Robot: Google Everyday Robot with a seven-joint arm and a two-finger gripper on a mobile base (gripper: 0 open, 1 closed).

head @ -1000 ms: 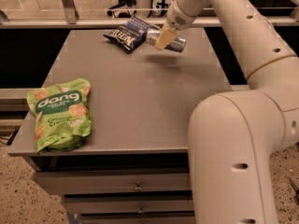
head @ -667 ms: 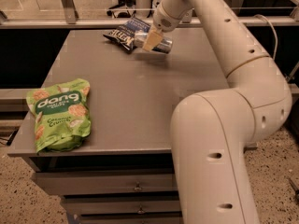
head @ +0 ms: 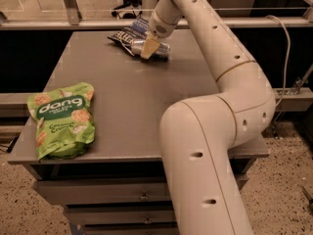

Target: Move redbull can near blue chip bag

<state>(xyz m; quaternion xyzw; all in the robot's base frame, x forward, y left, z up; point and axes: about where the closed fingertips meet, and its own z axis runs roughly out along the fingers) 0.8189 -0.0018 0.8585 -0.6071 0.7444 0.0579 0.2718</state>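
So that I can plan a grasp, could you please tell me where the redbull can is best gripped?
Grip the redbull can across its round mid-body, from above: it is on its side beside the blue chip bag. The gripper sits at its middle.

The slim silver can (head: 162, 50) lies on its side at the far end of the bench (head: 127, 97), against the right of the crinkled navy bag (head: 125, 34). The tool (head: 149, 46) is over the can.
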